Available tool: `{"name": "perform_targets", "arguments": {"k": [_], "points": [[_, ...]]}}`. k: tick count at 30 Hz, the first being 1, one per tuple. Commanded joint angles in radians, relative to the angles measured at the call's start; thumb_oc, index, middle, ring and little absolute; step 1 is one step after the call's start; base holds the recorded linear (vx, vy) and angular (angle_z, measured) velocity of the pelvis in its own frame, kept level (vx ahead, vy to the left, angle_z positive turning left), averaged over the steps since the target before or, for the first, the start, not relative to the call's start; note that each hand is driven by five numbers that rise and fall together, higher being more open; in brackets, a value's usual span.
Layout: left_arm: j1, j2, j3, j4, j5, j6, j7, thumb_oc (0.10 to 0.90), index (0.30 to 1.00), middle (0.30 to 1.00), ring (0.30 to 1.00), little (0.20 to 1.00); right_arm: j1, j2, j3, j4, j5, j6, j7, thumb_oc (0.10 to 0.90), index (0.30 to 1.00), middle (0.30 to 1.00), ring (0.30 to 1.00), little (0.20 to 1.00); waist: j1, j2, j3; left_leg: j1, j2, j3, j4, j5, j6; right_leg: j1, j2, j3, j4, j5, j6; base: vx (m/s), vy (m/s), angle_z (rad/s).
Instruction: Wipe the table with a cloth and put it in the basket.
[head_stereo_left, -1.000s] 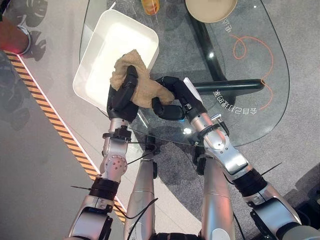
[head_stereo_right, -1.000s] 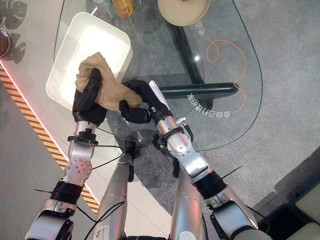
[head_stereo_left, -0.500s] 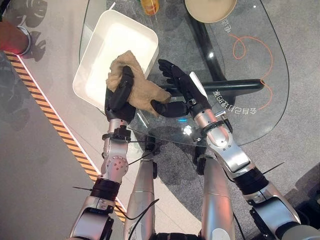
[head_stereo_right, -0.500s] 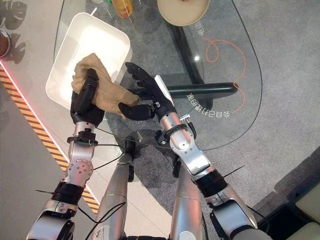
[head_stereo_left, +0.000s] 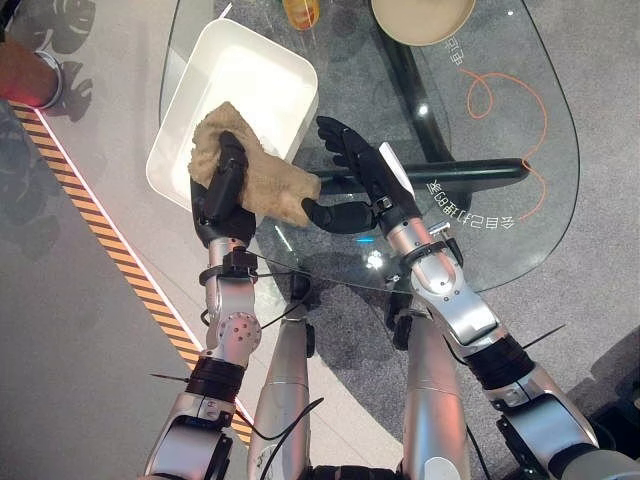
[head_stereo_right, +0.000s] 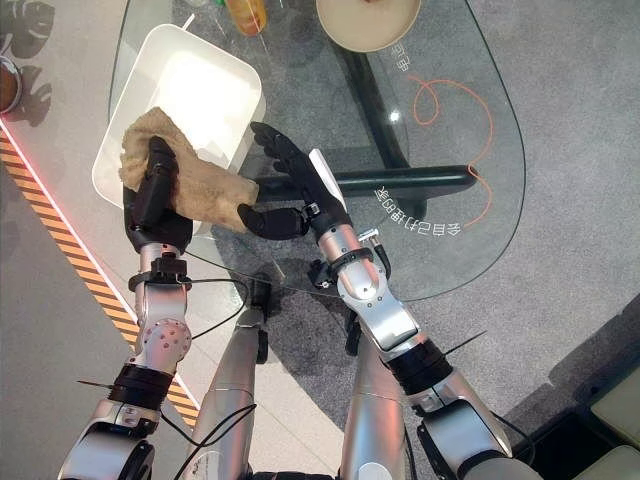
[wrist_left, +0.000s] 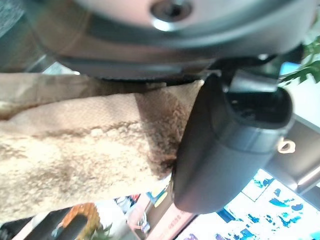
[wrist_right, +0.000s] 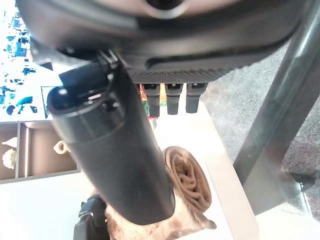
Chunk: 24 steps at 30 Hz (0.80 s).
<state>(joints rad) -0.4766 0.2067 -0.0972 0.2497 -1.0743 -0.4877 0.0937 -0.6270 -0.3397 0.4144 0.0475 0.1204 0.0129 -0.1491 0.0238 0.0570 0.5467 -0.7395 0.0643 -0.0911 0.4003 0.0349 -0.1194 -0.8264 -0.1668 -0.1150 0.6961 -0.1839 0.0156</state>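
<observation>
While our left hand grips the cloth over the basket near rim, its long end trails toward our spread right hand beside the basket

Your right hand with straight fingers, thumb across the foreground, bunched brown cloth past it, white basket rim beneath.

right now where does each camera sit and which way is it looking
Left and right eye views: on the head, looking down at the glass table; both arms show, left hand gripping the cloth over the white basket, right hand open.
Left wrist view: along its thumb at the cloth.
Right wrist view: along its thumb towards the cloth.
All four share the cloth.
</observation>
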Motion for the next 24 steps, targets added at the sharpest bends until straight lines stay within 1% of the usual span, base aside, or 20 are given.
{"name": "perform_targets", "arguments": {"k": [1,4,6,8,11,14,17,20,21,22,24], "points": [[-0.088,0.056,0.082,-0.177,0.128,-0.169,0.029,0.1,0.3,0.3,0.3,0.2,-0.11,0.045,-0.048,-0.152,0.014,-0.128,-0.038,0.8,0.9,0.9,0.9,0.9,0.01,-0.021,-0.027,0.017,-0.092,0.101,0.075,-0.094,0.115,0.056,0.073,-0.002,-0.129,0.09,-0.001,0.0,0.0,0.0],[-0.089,0.06,0.094,-0.171,0.16,-0.192,0.075,0.1,0.3,0.3,0.3,0.2,-0.104,0.041,-0.068,-0.157,0.008,-0.138,-0.062,0.8,0.9,0.9,0.9,0.9,0.006,-0.022,-0.027,0.015,-0.09,0.101,0.081,-0.097,0.115,0.052,0.074,0.003,-0.123,0.089,0.001,0.0,0.0,0.0],[-0.091,0.06,0.098,-0.173,0.177,-0.194,0.09,0.1,0.3,0.3,0.3,0.2,-0.103,0.039,-0.079,-0.158,0.002,-0.142,-0.076,0.8,0.9,0.9,0.9,0.9,0.005,-0.023,-0.027,0.017,-0.089,0.103,0.081,-0.099,0.115,0.054,0.074,0.003,-0.125,0.089,0.001,0.0,0.0,0.0],[-0.098,0.065,0.104,-0.168,0.204,-0.196,0.111,0.1,0.3,0.3,0.3,0.2,-0.099,0.032,-0.101,-0.138,-0.042,-0.158,-0.132,0.8,0.9,0.9,0.9,0.9,0.001,-0.024,-0.027,0.017,-0.086,0.107,0.083,-0.102,0.114,0.054,0.071,0.004,-0.127,0.09,0.003,0.0,0.0,0.0],[-0.098,0.067,0.107,-0.166,0.211,-0.197,0.115,0.1,0.3,0.3,0.3,0.2,-0.096,0.026,-0.109,-0.134,-0.051,-0.162,-0.152,0.8,0.9,0.9,0.9,0.9,0.0,-0.025,-0.027,0.018,-0.085,0.108,0.084,-0.104,0.114,0.055,0.071,0.005,-0.127,0.09,0.004,0.0,0.0,0.0],[-0.097,0.085,0.118,-0.156,0.227,-0.206,0.115,0.1,0.3,0.3,0.3,0.2,-0.08,-0.007,-0.16,-0.069,-0.13,-0.179,-0.296,0.8,0.9,0.9,0.9,0.9,-0.008,-0.025,-0.027,0.025,-0.081,0.113,0.085,-0.109,0.114,0.061,0.071,0.009,-0.131,0.092,0.007,0.0,0.0,0.0],[-0.093,0.098,0.126,-0.148,0.225,-0.211,0.106,0.1,0.3,0.3,0.3,0.2,-0.066,-0.038,-0.2,-0.005,-0.16,-0.187,-0.377,0.8,0.9,0.9,0.9,0.9,-0.011,-0.024,-0.027,0.028,-0.08,0.114,0.086,-0.114,0.114,0.064,0.07,0.011,-0.131,0.09,0.009,0.0,0.02,-0.06],[-0.093,0.111,0.132,-0.138,0.234,-0.213,0.105,0.1,0.3,0.3,0.3,0.2,-0.048,-0.072,-0.235,0.067,-0.143,-0.193,-0.442,0.8,0.9,0.9,0.9,0.9,-0.014,-0.023,-0.027,0.028,-0.08,0.114,0.087,-0.119,0.115,0.064,0.07,0.014,-0.133,0.09,0.01,0.0,0.008,-0.04],[-0.093,0.112,0.134,-0.137,0.236,-0.213,0.104,0.1,0.3,0.3,0.3,0.2,-0.045,-0.076,-0.242,0.08,-0.127,-0.193,-0.451,0.8,0.9,0.9,0.9,0.9,-0.014,-0.022,-0.027,0.028,-0.08,0.114,0.087,-0.12,0.115,0.063,0.07,0.015,-0.133,0.089,0.01,0.0,0.0,0.0],[-0.09,0.115,0.139,-0.133,0.239,-0.213,0.098,0.1,0.3,0.3,0.3,0.2,-0.037,-0.088,-0.26,0.117,-0.079,-0.2,-0.47,0.8,0.9,0.9,0.9,0.9,-0.014,-0.021,-0.027,0.03,-0.079,0.114,0.083,-0.121,0.116,0.064,0.07,0.015,-0.135,0.09,0.011,0.0,0.0,0.0],[-0.086,0.124,0.144,-0.131,0.237,-0.212,0.086,0.1,0.3,0.3,0.3,0.2,-0.022,-0.097,-0.283,0.157,-0.065,-0.215,-0.502,0.8,0.9,0.9,0.9,0.9,-0.014,-0.021,-0.027,0.03,-0.079,0.114,0.082,-0.123,0.116,0.064,0.071,0.015,-0.137,0.089,0.012,0.0,0.0,0.0]]}}
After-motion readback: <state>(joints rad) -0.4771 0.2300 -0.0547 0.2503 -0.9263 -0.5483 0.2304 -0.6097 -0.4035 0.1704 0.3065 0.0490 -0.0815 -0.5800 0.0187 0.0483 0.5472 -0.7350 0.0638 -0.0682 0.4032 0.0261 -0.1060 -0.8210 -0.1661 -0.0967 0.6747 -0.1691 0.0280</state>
